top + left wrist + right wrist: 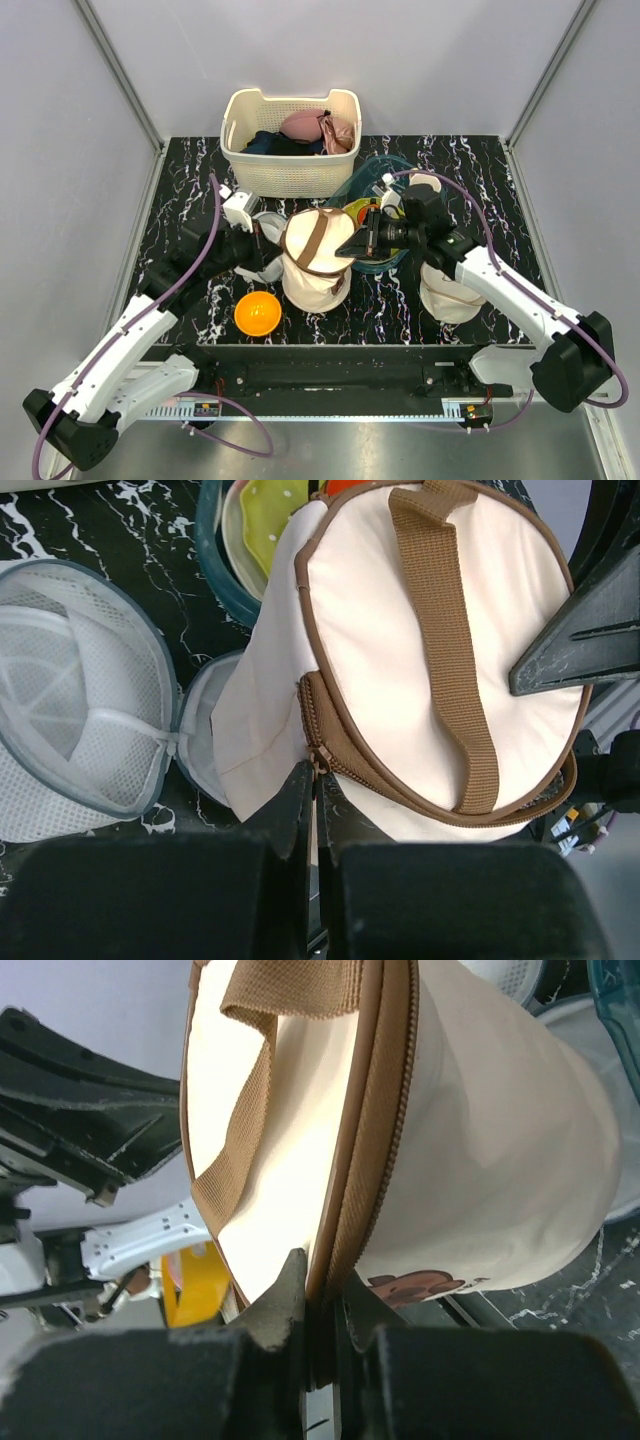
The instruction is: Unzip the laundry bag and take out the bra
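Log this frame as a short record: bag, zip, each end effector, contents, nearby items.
bag: laundry bag, cream with brown strap, gripped from both sides
zip: looks closed where visible
left end effector: shut on the zipper band
right end effector: shut on the bag's rim
contents: hidden
nearby: white basket, orange bowl, mesh dome

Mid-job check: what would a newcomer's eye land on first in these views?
The cream laundry bag at the table's centre draws the eye first, with the left hand and right hand pinching its brown-trimmed edge from opposite sides. Next come the orange bowl just in front of it and the white basket of clothes behind.
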You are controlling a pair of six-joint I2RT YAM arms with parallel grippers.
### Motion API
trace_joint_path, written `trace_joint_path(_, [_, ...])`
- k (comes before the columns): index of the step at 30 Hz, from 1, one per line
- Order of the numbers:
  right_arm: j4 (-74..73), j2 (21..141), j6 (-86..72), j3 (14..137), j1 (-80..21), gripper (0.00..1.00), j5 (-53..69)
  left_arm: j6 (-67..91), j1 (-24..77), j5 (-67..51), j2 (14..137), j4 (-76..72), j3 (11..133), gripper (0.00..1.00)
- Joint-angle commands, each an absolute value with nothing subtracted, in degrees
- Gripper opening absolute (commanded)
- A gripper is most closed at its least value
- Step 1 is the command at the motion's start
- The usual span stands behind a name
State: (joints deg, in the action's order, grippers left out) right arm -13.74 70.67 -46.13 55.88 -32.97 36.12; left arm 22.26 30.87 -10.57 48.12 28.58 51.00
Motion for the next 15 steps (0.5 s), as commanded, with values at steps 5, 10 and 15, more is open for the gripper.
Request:
trace_joint_path(5, [-28.91, 66.62, -33.49, 61.52, -33.4, 0.0, 36.3, 20.39, 28.65, -10.1, 50.36, 21.54, 55.99, 0.0])
trace_joint_path(10, [-28.56, 68.11, -32.52, 63.63, -34.19, 0.0, 36.57, 21.53, 28.57, -5.29, 55.18, 18.63, 54.75, 0.0])
trace_joint_path(15, [-26.55, 69.52, -35.75, 63.63, -34.1, 0.0, 33.32, 22.59, 28.48, 1.13, 54.41, 23.46, 57.03, 0.07])
